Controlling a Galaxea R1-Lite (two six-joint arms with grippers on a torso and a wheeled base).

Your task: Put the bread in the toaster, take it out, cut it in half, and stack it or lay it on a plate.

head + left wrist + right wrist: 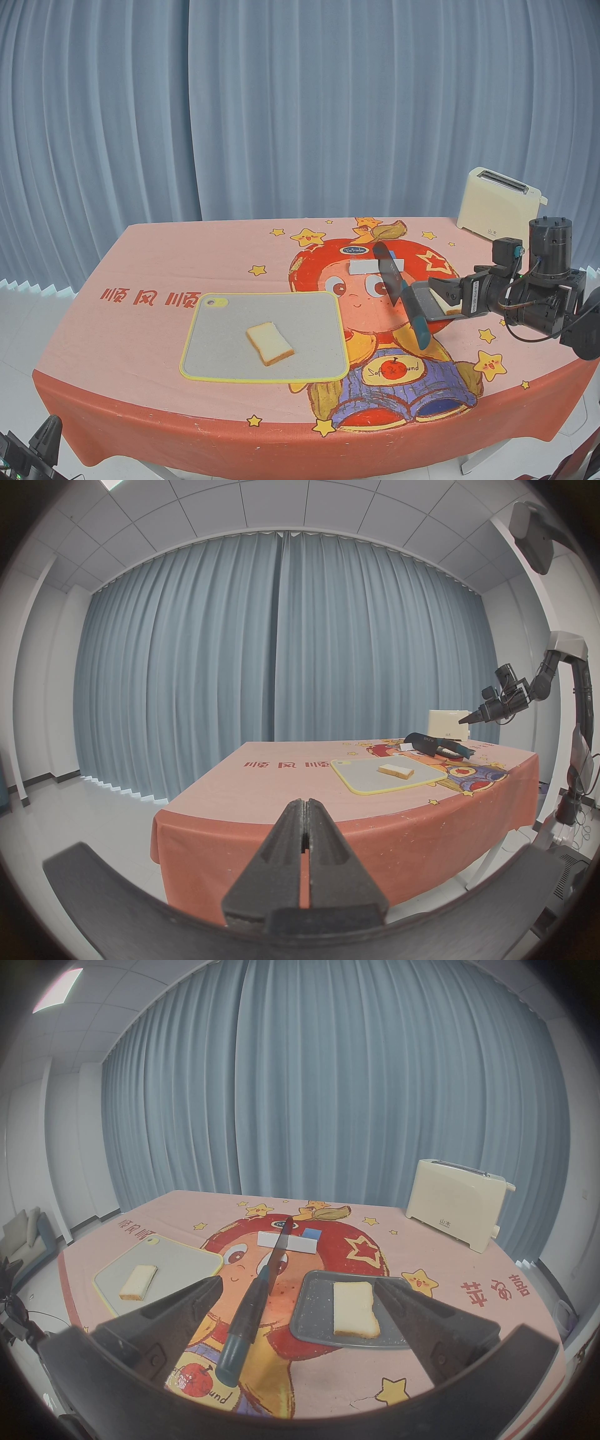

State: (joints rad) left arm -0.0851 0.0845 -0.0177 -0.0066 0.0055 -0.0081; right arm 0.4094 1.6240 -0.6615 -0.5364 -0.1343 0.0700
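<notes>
Head view: a pale square bread slice lies on the grey, yellow-rimmed cutting board, at eight o'clock from the teal-handled knife. The cream toaster stands at the knife's two o'clock.

Left wrist view: the left gripper has its jaws together.

Right wrist view: the right gripper has its jaws apart above a second slice on a grey metal tray.

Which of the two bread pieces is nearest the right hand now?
The bread piece on the grey tray, under the open right hand, beside the knife. The other piece lies farther off on the cutting board.
</notes>
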